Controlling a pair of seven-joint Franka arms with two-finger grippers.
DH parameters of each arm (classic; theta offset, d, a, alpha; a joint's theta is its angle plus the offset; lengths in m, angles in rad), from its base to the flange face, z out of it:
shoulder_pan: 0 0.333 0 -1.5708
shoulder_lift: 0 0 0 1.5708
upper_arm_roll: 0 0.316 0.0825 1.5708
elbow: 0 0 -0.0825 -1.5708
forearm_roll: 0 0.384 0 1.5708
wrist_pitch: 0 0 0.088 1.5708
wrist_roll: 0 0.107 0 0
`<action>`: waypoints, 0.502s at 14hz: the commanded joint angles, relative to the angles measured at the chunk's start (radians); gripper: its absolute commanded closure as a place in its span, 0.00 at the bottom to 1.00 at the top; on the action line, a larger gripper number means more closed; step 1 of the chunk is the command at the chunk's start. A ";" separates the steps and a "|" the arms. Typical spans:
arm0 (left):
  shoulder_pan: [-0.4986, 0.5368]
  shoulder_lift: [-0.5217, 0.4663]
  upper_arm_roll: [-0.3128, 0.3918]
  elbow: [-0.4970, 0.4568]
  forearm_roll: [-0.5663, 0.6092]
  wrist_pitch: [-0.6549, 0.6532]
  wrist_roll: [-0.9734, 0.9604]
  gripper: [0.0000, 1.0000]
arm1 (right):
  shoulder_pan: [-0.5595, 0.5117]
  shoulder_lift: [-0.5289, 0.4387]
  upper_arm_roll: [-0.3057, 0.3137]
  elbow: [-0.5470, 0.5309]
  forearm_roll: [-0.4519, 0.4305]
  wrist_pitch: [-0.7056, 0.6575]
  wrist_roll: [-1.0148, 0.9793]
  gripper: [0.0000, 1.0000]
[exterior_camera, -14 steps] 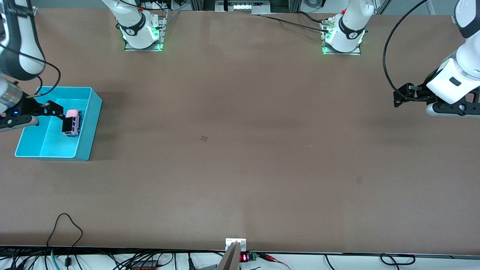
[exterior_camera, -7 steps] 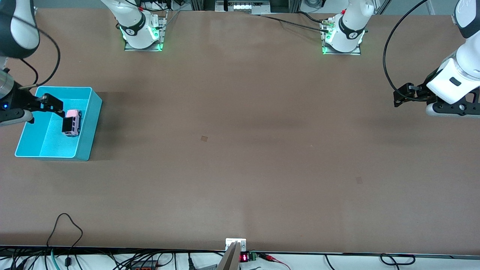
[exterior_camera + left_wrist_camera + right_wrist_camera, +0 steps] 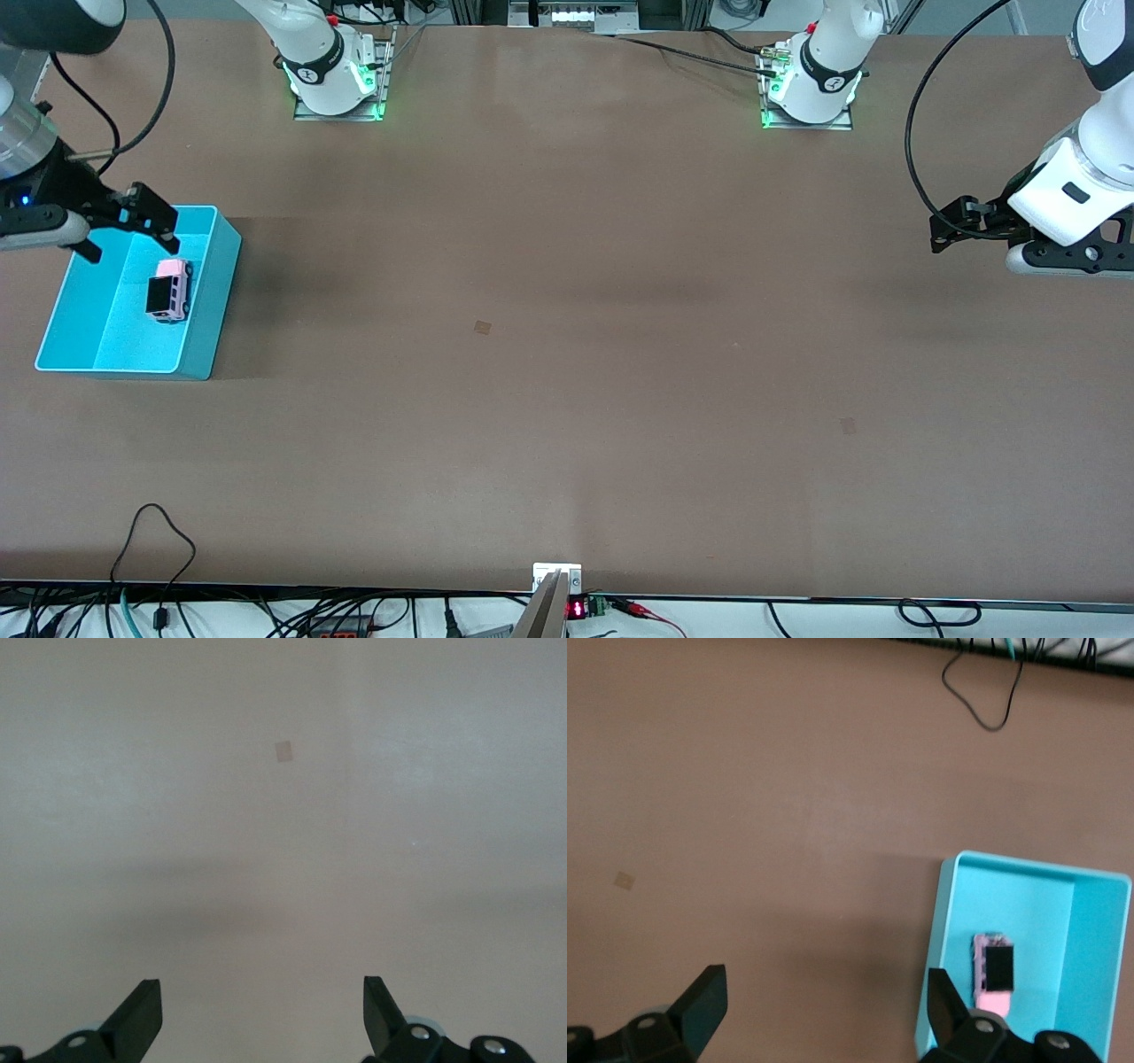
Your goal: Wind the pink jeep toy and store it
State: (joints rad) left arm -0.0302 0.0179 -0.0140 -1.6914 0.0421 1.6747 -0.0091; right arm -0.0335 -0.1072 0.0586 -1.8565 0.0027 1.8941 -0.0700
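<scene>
toy car (image 3: 169, 290) lies stored in the bin (image 3: 201, 332); right gripper (image 3: 127, 232) above it, jaws open, empty; left gripper (image 3: 950, 232) waits, jaws open

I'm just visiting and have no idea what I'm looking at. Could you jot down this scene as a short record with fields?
toy: pink jeep toy, lying in the bin
container: turquoise bin, at the right arm's end of the table
right gripper: open, empty, above the bin's edge nearest the robots' bases
left gripper: open, empty, waiting over bare table at the left arm's end
table: brown
task status: toy appears stored
</scene>
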 commanded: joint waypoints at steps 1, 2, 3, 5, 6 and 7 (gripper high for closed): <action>0.003 -0.001 0.002 0.018 -0.004 -0.021 0.003 0.00 | 0.085 -0.066 -0.026 -0.003 0.025 -0.084 0.152 0.00; 0.003 -0.001 0.002 0.018 -0.004 -0.021 0.004 0.00 | 0.095 -0.084 -0.025 -0.003 0.023 -0.099 0.154 0.00; 0.003 -0.001 0.000 0.022 -0.004 -0.020 0.003 0.00 | 0.098 -0.097 -0.023 -0.003 0.023 -0.127 0.156 0.00; 0.001 -0.001 -0.001 0.022 -0.004 -0.021 0.001 0.00 | 0.096 -0.107 -0.017 0.002 0.020 -0.164 0.150 0.00; 0.001 -0.001 0.000 0.022 -0.004 -0.021 0.003 0.00 | 0.095 -0.112 -0.016 0.017 0.016 -0.165 0.148 0.00; 0.001 -0.001 0.000 0.022 -0.004 -0.021 0.003 0.00 | 0.092 -0.108 -0.019 0.040 0.017 -0.165 0.159 0.00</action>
State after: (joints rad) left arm -0.0302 0.0179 -0.0137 -1.6895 0.0421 1.6744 -0.0090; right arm 0.0564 -0.2147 0.0498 -1.8539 0.0130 1.7512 0.0728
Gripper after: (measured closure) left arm 0.000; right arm 0.000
